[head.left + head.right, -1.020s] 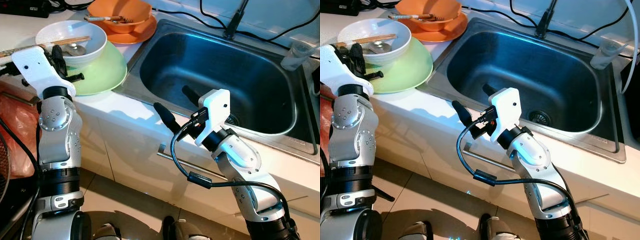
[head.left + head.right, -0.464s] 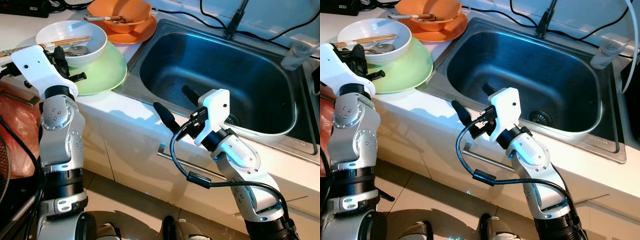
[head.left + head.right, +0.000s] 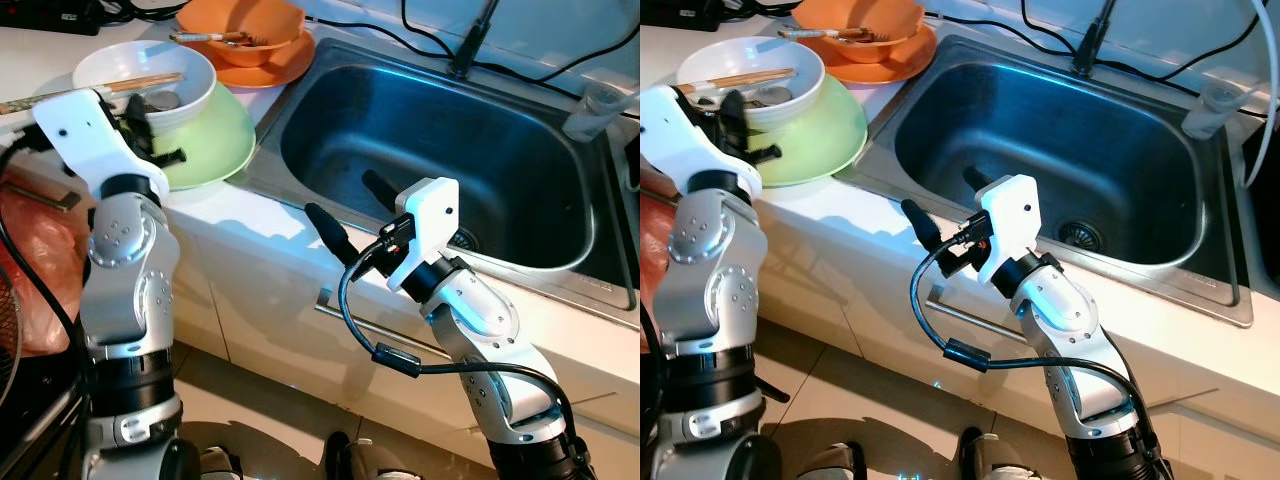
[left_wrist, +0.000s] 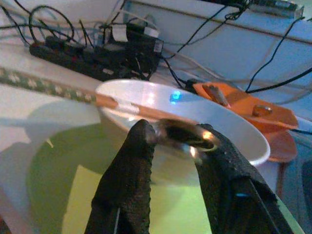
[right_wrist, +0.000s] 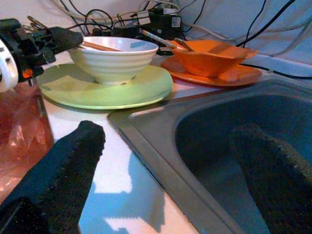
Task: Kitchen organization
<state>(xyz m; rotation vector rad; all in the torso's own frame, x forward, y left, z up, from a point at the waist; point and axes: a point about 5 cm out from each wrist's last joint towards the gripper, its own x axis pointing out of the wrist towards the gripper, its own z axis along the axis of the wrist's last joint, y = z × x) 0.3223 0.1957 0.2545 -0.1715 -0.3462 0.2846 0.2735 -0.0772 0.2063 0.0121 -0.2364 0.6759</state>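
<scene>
A white bowl (image 3: 190, 75) stands on a green plate (image 3: 215, 140) on the counter left of the sink (image 3: 430, 130). Chopsticks (image 3: 100, 88) lie across the bowl. My left gripper (image 3: 145, 110) is at the bowl's near rim, shut on a shiny metal spoon (image 4: 183, 136) held between its fingertips. An orange bowl (image 3: 240, 18) with utensils sits on an orange plate (image 3: 275, 65) farther back. My right gripper (image 3: 345, 200) hangs open over the sink's front left edge, with one finger above the counter and the other above the basin.
A clear cup (image 3: 597, 105) stands at the sink's far right corner. Cables and a power strip (image 4: 87, 61) run along the back wall. A red plastic bag (image 3: 35, 260) hangs below the counter on the left. A drawer handle (image 3: 345, 312) is under the sink front.
My left arm has moved slightly right, keeping its fingers at the white bowl's rim. The right arm has stayed still.
</scene>
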